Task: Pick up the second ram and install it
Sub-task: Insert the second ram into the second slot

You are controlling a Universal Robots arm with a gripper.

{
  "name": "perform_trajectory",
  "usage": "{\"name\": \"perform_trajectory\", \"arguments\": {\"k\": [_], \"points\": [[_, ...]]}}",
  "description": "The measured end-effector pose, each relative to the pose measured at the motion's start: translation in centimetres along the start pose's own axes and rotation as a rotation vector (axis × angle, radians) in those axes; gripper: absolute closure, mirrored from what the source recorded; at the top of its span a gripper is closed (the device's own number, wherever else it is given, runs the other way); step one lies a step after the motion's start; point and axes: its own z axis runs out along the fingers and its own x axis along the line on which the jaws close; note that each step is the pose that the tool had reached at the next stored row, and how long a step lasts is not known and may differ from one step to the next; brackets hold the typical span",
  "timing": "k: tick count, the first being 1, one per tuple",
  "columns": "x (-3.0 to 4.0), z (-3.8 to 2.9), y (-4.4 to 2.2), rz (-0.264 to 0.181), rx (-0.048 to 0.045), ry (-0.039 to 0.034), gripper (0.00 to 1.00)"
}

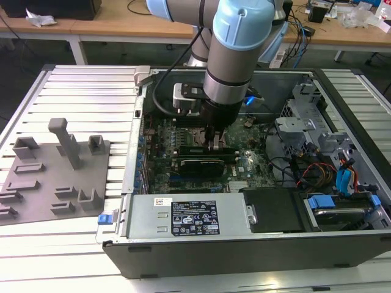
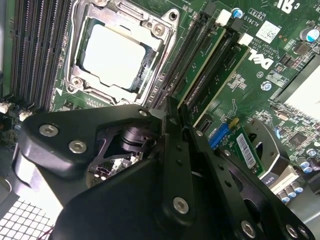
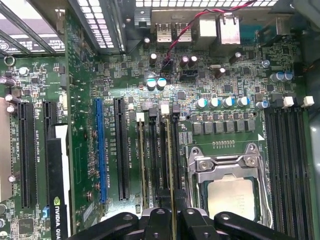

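In the exterior view my gripper [image 1: 215, 145] reaches straight down into the open computer case, onto the memory slots beside the processor socket [image 1: 189, 135]. In the first wrist view the second ram [image 3: 170, 160] shows edge-on as a thin greenish strip. It stands in a black slot with a white end clip [image 3: 165, 107] and runs out from between my fingertips. My gripper [image 3: 172, 214] is shut on it, one finger on each side. In the second wrist view the gripper [image 2: 176, 112] sits over the same slots, next to the socket [image 2: 112, 55].
Another thin stick edge [image 3: 142, 160] stands two slots over. A black graphics card [image 1: 198, 163] lies just in front of the gripper. The grey fixture plate [image 1: 55, 177] with upright blocks lies on the slatted table at the exterior view's left. Cables and drive bays [image 1: 330, 165] crowd the case's right side.
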Motion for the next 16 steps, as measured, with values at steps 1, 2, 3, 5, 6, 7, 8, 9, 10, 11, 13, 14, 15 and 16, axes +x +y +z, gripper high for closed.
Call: {"name": "perform_trajectory", "arguments": {"k": [1, 2, 3, 5, 6, 7, 8, 9, 10, 11, 13, 14, 15, 16], "points": [[0.0, 0.0, 0.0, 0.0, 0.0, 0.0001, 0.86], [0.0, 0.0, 0.0, 0.0, 0.0, 0.0001, 0.86], [0.01, 0.02, 0.0, 0.0, -0.0001, 0.0, 0.86], [0.01, 0.11, 0.0, 0.0, -0.0001, -0.0002, 0.86], [0.02, 0.17, -0.01, 0.0, -0.0001, -0.0002, 0.86], [0.02, 0.17, -0.01, 0.0, -0.0001, 0.0, 0.86], [0.02, 0.18, -0.01, 0.0, 0.0, -0.0002, 0.86], [-0.01, 0.24, -0.06, -0.001, 0.001, -0.0016, 0.85], [0.01, 0.21, -0.03, 0.0, 0.0, -0.0006, 0.78], [0.01, 0.19, -0.01, 0.0, 0.0, -0.0003, 0.78], [-0.04, -0.58, 0.03, 0.0, 0.0001, -0.0001, 0.78], [-0.07, -0.98, 0.06, 0.0, 0.0003, -0.0003, 0.78], [-0.12, -1.57, 0.09, 0.0, 0.0004, -0.0003, 0.78], [-0.14, -1.97, 0.12, 0.0, 0.0005, -0.0002, 0.78]]}}
